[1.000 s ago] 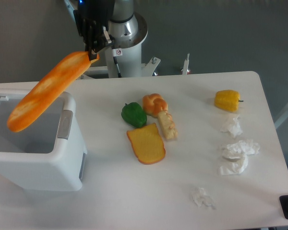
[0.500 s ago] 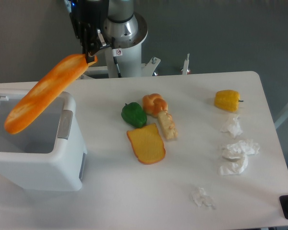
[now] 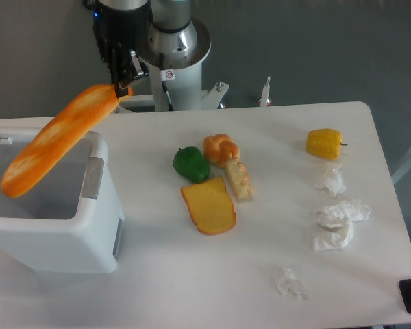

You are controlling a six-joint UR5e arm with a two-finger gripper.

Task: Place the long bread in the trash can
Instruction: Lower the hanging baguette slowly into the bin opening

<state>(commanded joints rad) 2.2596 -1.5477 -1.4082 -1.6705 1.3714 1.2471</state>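
Over trash can (image 3: 89, 226), tool (image 3: 121, 86) clamped on long bread (image 3: 58, 139) end.

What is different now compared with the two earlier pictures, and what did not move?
The hand, shut on one end of the long bread, shifted a little to the left in the picture, carrying the bread further over the trash can. Nothing was let go. The green pepper, bun, bread slice, yellow pepper and crumpled papers stayed put.

Single fixed high view, angled down over the table (image 3: 274, 226).
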